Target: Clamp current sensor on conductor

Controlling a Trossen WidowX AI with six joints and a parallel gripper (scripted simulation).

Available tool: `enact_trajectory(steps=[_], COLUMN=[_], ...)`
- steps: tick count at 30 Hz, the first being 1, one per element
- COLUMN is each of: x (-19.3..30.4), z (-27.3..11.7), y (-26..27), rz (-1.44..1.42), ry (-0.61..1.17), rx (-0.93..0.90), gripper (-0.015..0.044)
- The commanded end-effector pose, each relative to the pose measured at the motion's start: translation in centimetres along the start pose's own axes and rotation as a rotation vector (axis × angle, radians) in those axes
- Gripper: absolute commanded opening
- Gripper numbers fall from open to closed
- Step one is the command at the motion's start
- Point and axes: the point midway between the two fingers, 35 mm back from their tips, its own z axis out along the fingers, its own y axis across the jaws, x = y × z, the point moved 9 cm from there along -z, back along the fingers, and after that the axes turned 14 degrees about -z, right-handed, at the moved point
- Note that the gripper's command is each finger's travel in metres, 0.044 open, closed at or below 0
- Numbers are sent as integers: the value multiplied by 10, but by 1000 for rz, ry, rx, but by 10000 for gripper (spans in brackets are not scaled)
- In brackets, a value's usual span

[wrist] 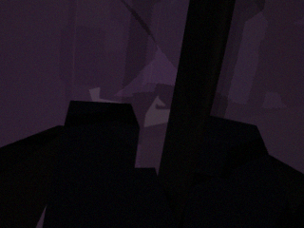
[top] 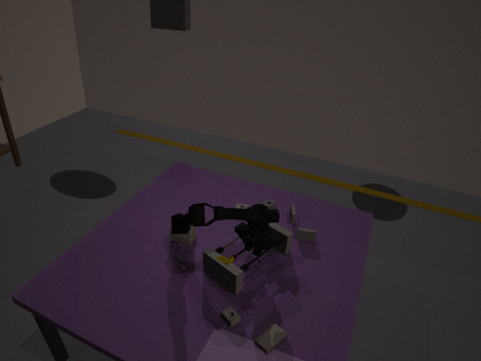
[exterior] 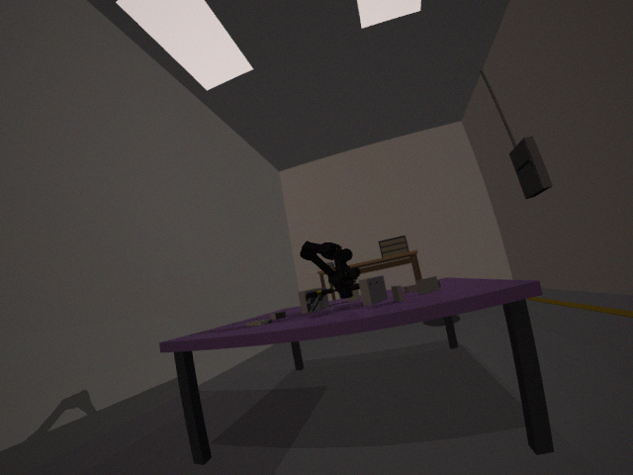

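Purple tbl (top: pixel 147 248) (exterior: pixel 357 327), yel. floor stripe (top: pixel 248 161) (exterior: pixel 583 305).
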Motion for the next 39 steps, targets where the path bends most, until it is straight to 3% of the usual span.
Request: enact_trajectory(steps=[1, 12, 34, 39], x=[-1, -6, -4, -4], z=[-2, -13, -11, -11], y=[3, 19, 18, 18], rz=[-4, -8, -3, -3], ry=[9, 57, 62, 62], rx=[36, 213, 207, 207], gripper=[0, 0, 0, 131])
